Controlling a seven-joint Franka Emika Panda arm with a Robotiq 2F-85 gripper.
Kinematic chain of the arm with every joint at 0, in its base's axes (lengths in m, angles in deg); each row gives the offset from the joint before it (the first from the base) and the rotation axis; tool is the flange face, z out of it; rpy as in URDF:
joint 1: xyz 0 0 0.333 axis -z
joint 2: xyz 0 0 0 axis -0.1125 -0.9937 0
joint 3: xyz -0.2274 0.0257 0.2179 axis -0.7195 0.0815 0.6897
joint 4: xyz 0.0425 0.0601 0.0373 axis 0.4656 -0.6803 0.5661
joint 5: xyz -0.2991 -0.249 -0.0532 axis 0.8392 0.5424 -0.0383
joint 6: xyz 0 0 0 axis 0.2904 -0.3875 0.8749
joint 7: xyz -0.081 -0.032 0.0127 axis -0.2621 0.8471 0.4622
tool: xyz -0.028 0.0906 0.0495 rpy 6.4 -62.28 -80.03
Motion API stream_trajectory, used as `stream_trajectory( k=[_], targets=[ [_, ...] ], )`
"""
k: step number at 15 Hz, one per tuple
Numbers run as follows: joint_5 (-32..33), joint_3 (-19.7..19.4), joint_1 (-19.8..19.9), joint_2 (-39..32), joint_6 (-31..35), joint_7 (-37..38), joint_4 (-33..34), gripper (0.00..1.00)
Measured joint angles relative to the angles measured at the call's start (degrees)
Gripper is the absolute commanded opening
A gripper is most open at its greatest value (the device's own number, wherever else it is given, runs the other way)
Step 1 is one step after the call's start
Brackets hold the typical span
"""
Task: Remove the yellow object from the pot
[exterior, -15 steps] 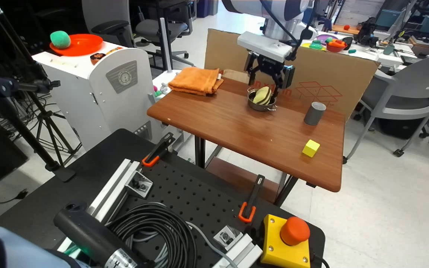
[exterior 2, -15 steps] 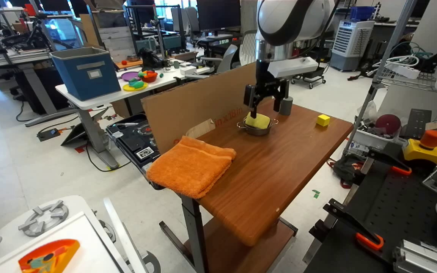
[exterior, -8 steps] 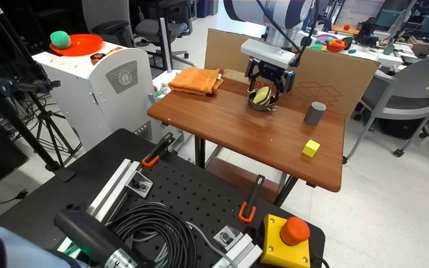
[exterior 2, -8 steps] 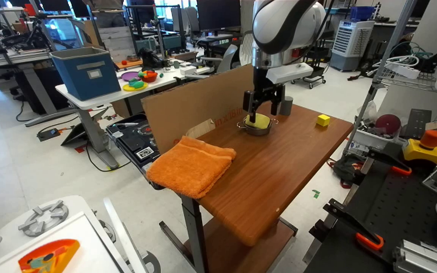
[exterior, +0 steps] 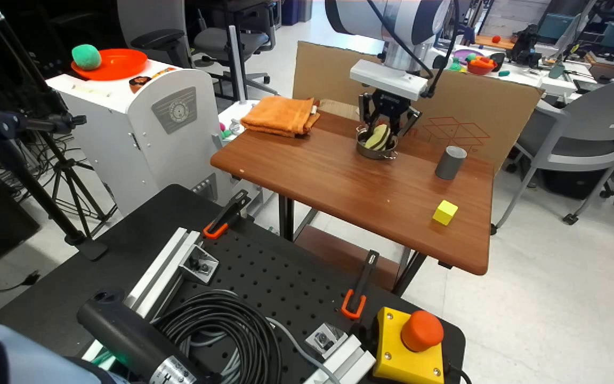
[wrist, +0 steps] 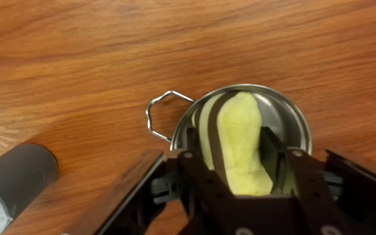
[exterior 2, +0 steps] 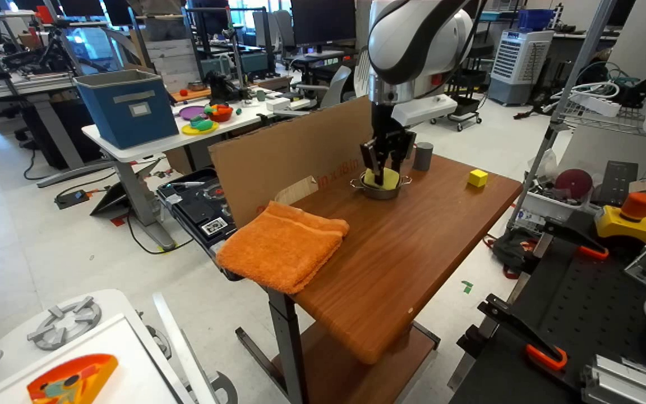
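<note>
Gripper point(wrist: 229, 138) narrow, pinching yellow obj point(wrist: 240, 147) (w/ dark stripes) from both sides. Obj's in metal pot point(wrist: 277, 114) on brown tbl point(wrist: 77, 49), grey cyl point(exterior: 451, 162) upright nearby.

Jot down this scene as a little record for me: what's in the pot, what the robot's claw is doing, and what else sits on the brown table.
Contents: yellow object with dark stripes
Container: small silvery pot
Grip: gripper seems closed on the yellow object from both sides
Removal: not yet done; yellow object inside the pot
Elsewhere on the brown table: folded orange towel, upright grey cylinder, small yellow block
</note>
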State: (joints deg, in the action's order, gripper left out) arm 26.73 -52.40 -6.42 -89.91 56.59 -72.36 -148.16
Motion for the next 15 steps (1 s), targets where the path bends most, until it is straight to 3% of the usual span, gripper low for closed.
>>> stream_trajectory(
  k=[2, 4, 5, 10, 15],
  targets=[
    [0.3, 0.0, -0.1, -0.1, 0.0, -0.9, 0.4, 0.05],
    [0.7, 0.0, -0.3, 0.0, 0.0, -1.7, 0.7, 0.0],
    [0.8, 0.0, -0.4, 0.3, 0.0, -2.2, 0.7, 0.04],
    [1.5, 0.7, -0.6, 5.3, 0.0, -5.9, -1.4, 0.03],
    [2.0, 3.0, -1.0, 16.4, 0.0, -10.2, -11.2, 0.03]
  ],
)
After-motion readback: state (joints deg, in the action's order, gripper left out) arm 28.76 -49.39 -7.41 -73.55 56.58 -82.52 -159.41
